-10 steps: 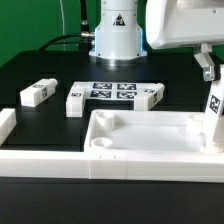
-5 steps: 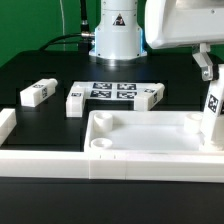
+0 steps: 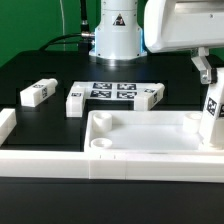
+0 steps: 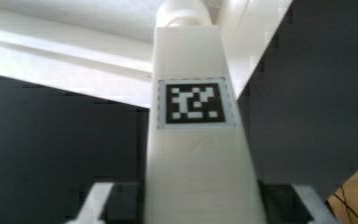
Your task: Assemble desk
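Gripper [image 3: 208, 78], upper right of the exterior frame, is closed narrowly on one leg [image 3: 213, 112] held upright, tag facing the wrist camera. The leg's lower end meets the right corner of the desk top [image 3: 140, 160]; seating unclear. Three loose legs [image 3: 37, 93] lie around the marker board [image 3: 112, 90], centre left.

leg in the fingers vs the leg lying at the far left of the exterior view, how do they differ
The held leg stands upright; the far-left leg lies flat. The held leg is clamped between the fingers at the desk top's corner; the far-left leg rests free on the black table. Both are white, square and carry a black-and-white tag.
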`<state>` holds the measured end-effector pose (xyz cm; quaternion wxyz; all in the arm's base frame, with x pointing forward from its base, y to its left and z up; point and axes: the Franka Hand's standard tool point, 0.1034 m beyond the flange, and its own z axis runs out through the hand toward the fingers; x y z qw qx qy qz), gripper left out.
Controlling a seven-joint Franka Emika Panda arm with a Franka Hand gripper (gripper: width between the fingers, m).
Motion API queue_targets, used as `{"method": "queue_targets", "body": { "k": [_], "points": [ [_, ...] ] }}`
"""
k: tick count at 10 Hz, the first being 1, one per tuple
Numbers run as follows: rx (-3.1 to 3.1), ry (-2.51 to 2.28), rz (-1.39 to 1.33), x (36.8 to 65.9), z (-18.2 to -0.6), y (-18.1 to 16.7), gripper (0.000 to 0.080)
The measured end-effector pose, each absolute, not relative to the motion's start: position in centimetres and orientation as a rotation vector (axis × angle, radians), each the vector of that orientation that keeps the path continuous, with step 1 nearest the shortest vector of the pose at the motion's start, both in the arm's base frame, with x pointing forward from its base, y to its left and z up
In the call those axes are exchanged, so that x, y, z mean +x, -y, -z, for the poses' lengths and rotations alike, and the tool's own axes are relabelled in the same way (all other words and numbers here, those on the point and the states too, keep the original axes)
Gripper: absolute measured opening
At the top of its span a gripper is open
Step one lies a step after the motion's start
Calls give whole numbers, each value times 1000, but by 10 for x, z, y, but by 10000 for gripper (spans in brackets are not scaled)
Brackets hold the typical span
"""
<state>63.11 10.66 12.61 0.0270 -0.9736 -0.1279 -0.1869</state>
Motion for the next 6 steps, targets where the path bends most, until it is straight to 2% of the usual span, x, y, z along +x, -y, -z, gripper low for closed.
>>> {"method": "queue_targets", "body": {
  "k": [6],
  "points": [
    [-2999,393,619,629,-123,-107,290]
  ]
}}
